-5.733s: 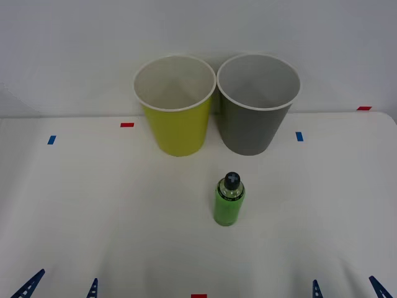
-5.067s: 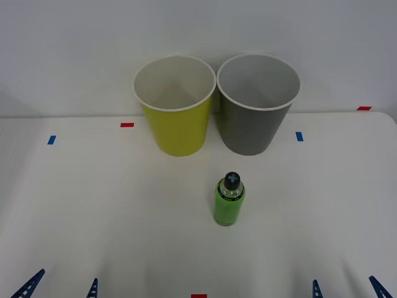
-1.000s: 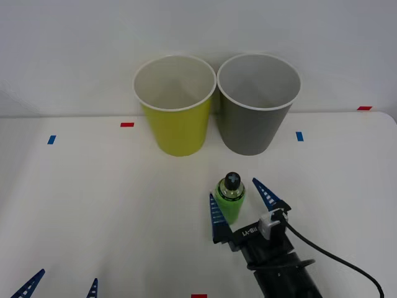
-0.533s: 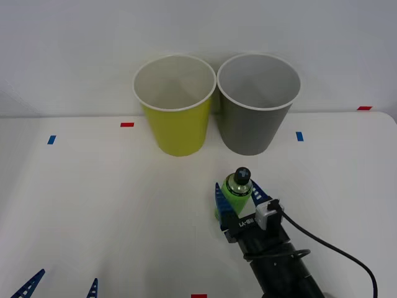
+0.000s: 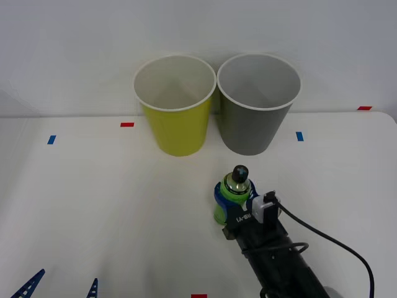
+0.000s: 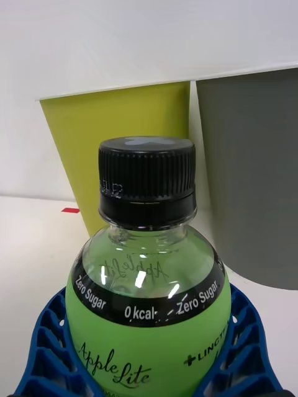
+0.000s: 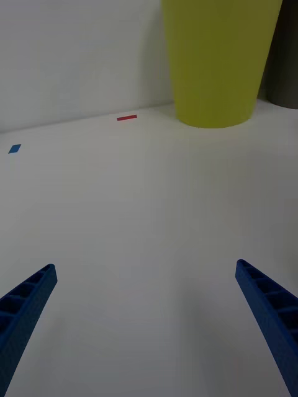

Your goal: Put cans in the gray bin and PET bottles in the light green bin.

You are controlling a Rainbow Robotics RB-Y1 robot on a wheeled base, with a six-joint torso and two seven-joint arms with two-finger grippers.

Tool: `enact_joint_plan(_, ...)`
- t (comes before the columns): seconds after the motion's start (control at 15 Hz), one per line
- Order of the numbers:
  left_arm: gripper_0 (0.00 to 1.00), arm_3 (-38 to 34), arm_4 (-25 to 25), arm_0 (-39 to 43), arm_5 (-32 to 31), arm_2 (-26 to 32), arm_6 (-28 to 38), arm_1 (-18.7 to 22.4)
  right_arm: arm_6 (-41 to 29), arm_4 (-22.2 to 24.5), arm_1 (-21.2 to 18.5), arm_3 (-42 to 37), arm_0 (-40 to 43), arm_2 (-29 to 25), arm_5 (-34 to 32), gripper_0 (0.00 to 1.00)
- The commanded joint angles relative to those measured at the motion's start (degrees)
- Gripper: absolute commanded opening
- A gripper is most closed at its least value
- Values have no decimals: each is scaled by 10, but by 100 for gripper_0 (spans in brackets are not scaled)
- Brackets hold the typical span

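White table (image 5: 93, 205): right pincer (image 5: 234, 200) clamps PET bottle (image 5: 233, 189), upright, cap up; left pincer (image 7: 149, 316) spread, seemingly empty.

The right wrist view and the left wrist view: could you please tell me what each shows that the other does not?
The right wrist view alone shows the bottle, black-capped and labelled "Zero Sugar", gripped by the right tool between its blue fingers.

The left wrist view alone shows the left tool open over bare table, plus a blue tape mark.

Both show the green bin and part of the gray bin beside it.
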Motion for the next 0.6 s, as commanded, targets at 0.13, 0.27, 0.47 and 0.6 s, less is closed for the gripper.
enact_joint_plan(0.13,100,0,0,0,0,0,0,0,-2,2,-9,-138,-2,-21,191,9)
enact_joint_plan(0.27,100,0,0,0,0,0,0,0,-2,2,-18,-182,-11,-30,257,9)
enact_joint_plan(0.47,100,0,0,0,0,0,0,0,-7,2,-29,-270,-52,-47,424,8)
enact_joint_plan(0.6,100,0,0,0,0,0,0,0,-13,-2,-40,-322,-89,-55,536,8)
